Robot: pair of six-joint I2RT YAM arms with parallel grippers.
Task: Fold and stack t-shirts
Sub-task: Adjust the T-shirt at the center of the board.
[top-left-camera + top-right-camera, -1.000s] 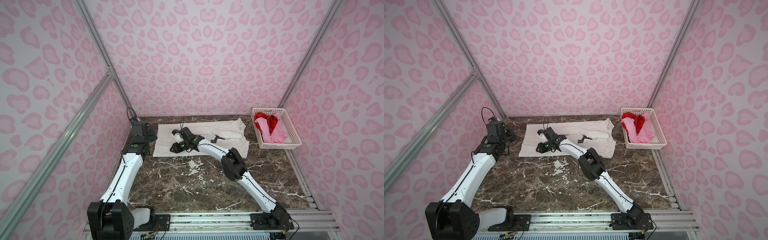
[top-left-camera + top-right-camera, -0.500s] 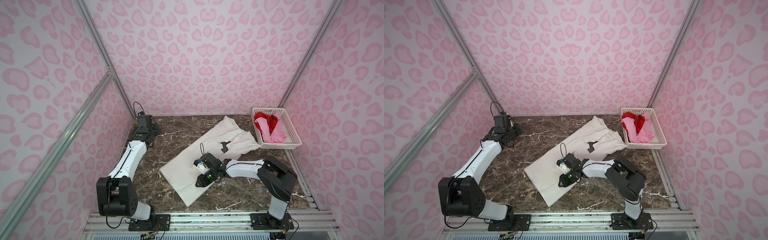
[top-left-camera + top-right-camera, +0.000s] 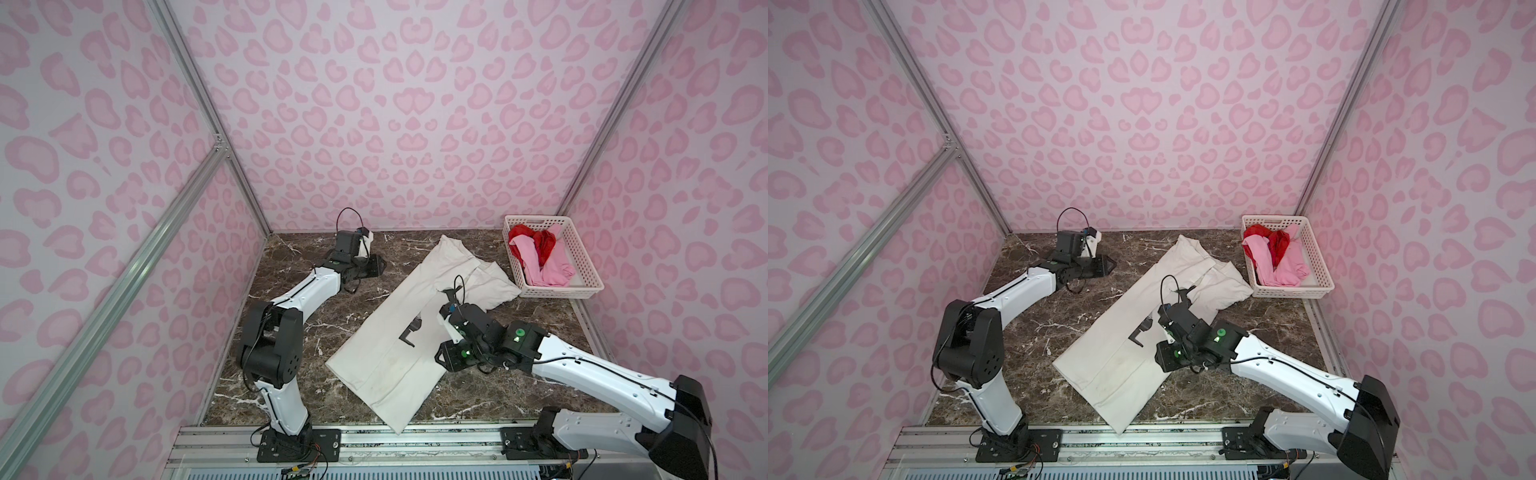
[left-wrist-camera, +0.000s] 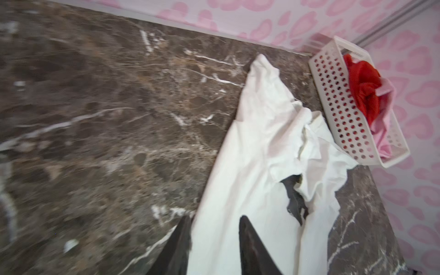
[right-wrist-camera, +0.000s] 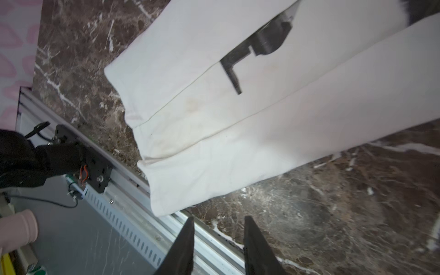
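Left arm (image 3: 307, 291) and right arm (image 3: 582, 368) extend low, jaws parted, empty.

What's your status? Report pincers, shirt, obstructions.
Both open, empty: left pincer close to cloth, right pincer by the off-white t-shirt. Shirt diagonal, sides folded in, near corner off the table. In basket: pink t-shirt, red t-shirt. No obstruction seen.

You no longer have the off-white t-shirt (image 3: 390, 353) spread broadside level with the basket (image 3: 557, 293). It now lies as a long slanted strip, running from just beside the basket away to the front rail (image 3: 457, 436), and its end overlaps that rail. Your right gripper (image 5: 217, 221) has left the cloth's left end and now sits at the strip's basket-side edge. Your left gripper (image 4: 215, 217) has swung nearer the basket.
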